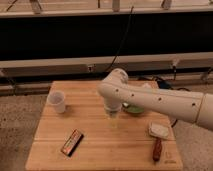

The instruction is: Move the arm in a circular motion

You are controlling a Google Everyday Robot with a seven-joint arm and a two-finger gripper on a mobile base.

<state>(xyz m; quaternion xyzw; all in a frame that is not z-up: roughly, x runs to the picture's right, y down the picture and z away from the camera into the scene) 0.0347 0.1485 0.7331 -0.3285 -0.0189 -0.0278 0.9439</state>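
The large glossy white arm (155, 100) reaches in from the right edge over the wooden table (95, 150). Its bulbous joint (113, 89) hangs above the table's middle. The gripper (113, 117) points down from under that joint, well above the tabletop, left of a green bowl (134, 108). Nothing shows in the gripper.
A white cup (57, 101) stands at the table's left. A dark snack bar (72, 142) lies at the front left. A white packet (159, 131) and a brown-handled tool (157, 149) lie at the front right. A dark wall with rails runs behind the table.
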